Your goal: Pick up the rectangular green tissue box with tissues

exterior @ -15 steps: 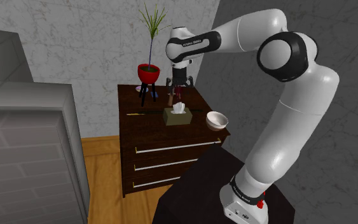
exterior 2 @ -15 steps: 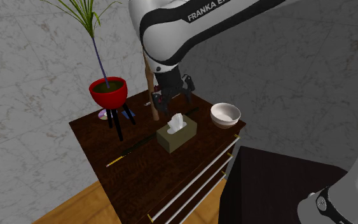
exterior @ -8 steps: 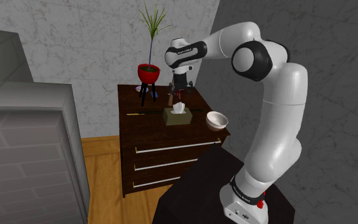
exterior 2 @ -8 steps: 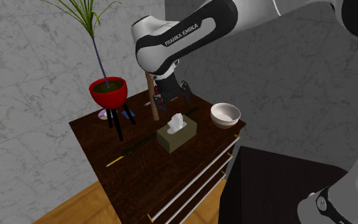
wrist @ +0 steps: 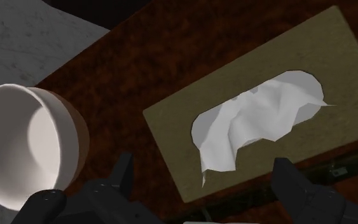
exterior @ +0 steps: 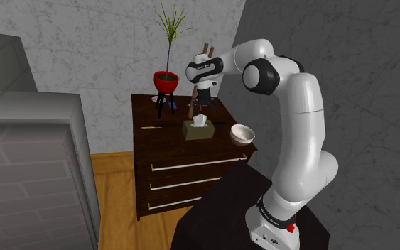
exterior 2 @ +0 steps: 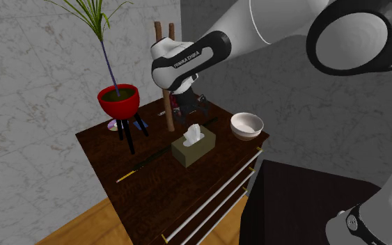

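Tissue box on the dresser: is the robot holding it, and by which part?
Nothing is held. The gripper hovers open above the tissue box, its fingers apart and not touching it.

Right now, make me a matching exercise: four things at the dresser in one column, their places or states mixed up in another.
1 green tissue box
2 white bowl
3 red plant pot
4 hand

A on black tripod legs at the back
B open, hovering above the tissue box
C dresser's front corner, shoulder view's right
D middle of the dresser top, tissue sticking up

Pairs: 1-D, 2-C, 3-A, 4-B
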`<action>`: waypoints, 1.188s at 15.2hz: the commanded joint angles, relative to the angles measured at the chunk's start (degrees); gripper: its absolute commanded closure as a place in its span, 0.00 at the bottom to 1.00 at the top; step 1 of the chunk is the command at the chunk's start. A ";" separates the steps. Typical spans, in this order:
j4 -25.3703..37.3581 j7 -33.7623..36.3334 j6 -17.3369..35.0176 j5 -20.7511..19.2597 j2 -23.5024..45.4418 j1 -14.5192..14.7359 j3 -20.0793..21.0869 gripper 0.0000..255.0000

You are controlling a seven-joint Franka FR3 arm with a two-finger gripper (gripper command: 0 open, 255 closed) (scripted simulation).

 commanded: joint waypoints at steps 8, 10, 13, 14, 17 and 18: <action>-0.67 0.47 2.97 0.09 2.37 -0.13 0.05 1.00; -0.80 0.56 3.07 0.10 2.35 -0.07 0.07 1.00; -0.92 0.47 2.99 0.08 2.15 -0.11 0.04 1.00; -0.81 0.47 3.00 0.08 2.27 -0.12 0.04 1.00; -0.39 0.36 2.35 0.08 2.03 -0.15 0.02 1.00; -0.26 0.29 1.82 0.06 1.62 -0.13 0.00 1.00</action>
